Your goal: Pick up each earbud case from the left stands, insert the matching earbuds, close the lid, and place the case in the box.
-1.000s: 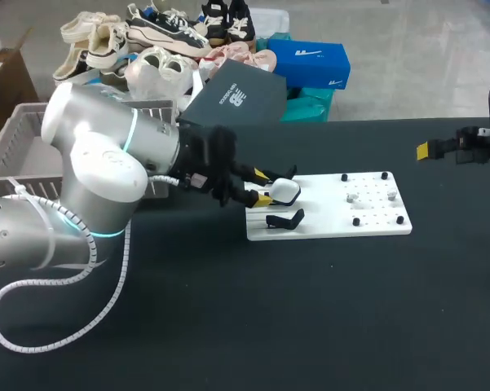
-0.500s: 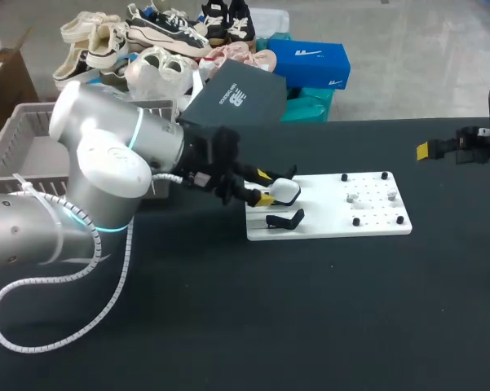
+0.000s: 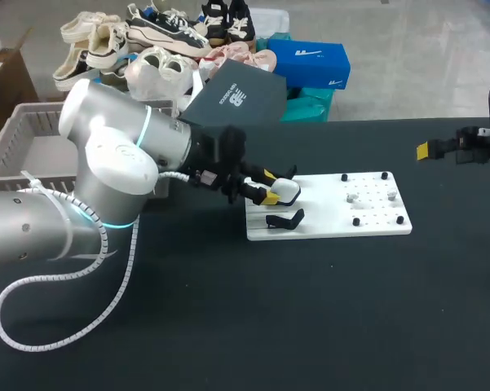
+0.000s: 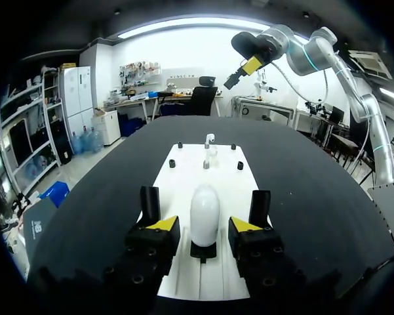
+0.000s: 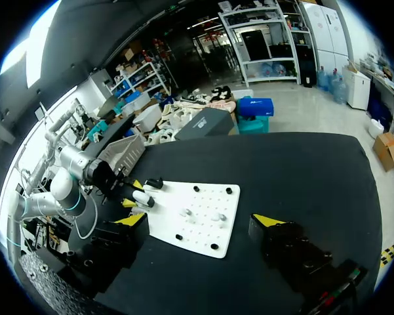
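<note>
The small white egg-shaped earbud case (image 4: 204,213) sits on a little black stand (image 4: 203,251) at the near end of the flat white board (image 4: 183,177); it is right between the two fingers of the left gripper (image 4: 204,226), with one yellow tip on each side. The long side of the case runs the same way the fingers (image 4: 162,224) point, so they would squeeze its narrow sides. The fingers are wide apart; there is a thin gap on both sides, so they are not touching the case and hold nothing. I think a squeeze comes next. The right gripper (image 5: 200,222) is far off by the table edge; its fingers are spread wide and hold nothing; the left arm is much nearer.
</note>
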### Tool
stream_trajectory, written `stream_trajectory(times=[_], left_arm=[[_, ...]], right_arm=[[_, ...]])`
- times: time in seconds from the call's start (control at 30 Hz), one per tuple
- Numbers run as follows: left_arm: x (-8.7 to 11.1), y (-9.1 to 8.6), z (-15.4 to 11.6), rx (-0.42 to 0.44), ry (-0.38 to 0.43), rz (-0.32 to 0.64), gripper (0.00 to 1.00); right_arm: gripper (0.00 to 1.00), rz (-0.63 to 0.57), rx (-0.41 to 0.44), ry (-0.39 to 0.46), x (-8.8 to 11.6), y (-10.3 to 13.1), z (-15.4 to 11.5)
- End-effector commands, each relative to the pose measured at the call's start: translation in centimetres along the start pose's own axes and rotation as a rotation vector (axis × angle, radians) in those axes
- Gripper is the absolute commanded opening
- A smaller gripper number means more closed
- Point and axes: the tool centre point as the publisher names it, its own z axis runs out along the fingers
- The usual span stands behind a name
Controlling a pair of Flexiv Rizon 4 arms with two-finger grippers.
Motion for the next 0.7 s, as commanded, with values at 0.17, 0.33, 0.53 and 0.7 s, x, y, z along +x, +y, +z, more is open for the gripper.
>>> stream_trajectory(times=[0.17,0.33,0.53,0.7], left_arm=[[-0.13,0.57,0.58,0.008,0.004,0.005,0.49],[-0.11,0.60,0.67,0.008,0.009,0.011,0.45],[0.04,0.55,0.88,0.004,0.012,0.014,0.41],[0.02,0.32,0.96,0.007,0.011,0.020,0.30]], right_arm=[[1.00,0.000,0.000,0.000,0.00,0.00,0.00],[1.00,0.000,0.000,0.000,0.00,0.00,0.00],[1.00,0.000,0.000,0.000,0.00,0.00,0.00],[1.00,0.000,0.000,0.000,0.00,0.00,0.00]])
